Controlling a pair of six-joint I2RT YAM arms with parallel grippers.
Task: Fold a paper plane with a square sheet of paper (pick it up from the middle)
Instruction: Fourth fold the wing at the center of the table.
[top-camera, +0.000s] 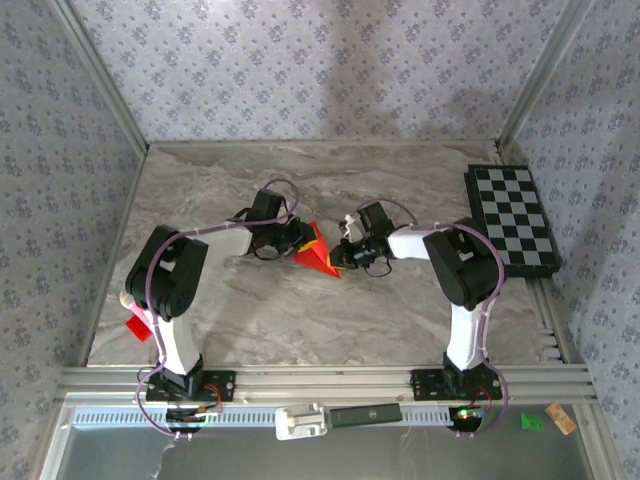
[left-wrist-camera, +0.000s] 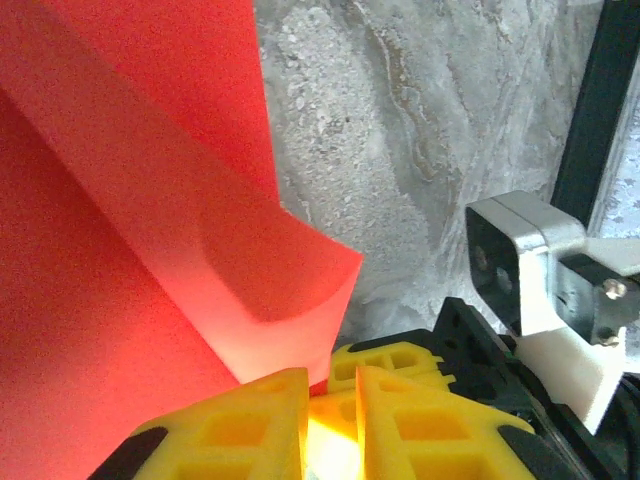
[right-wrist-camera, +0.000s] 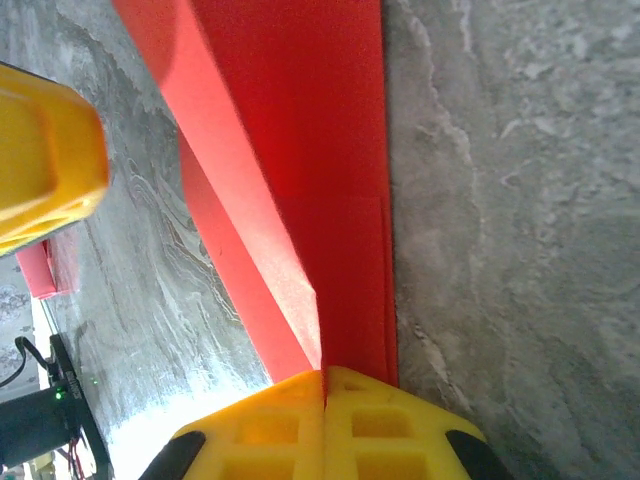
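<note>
Only a part-folded wedge, no plane yet (plenty of creases left)! The square sheet of paper (top-camera: 316, 257) is mid surface (top-camera: 300, 325). The right pincer (right-wrist-camera: 323, 385) at three o'clock clamps it. The left pincer (left-wrist-camera: 330, 388) at nine straddles an edge, grip unclear.

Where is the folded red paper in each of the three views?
Top external: the red paper is a small triangle mid-table.
Left wrist: the left half, above the left gripper's fingers.
Right wrist: a strip from top into the right gripper's fingers.
Shared landmark: the grey marbled table.
</note>
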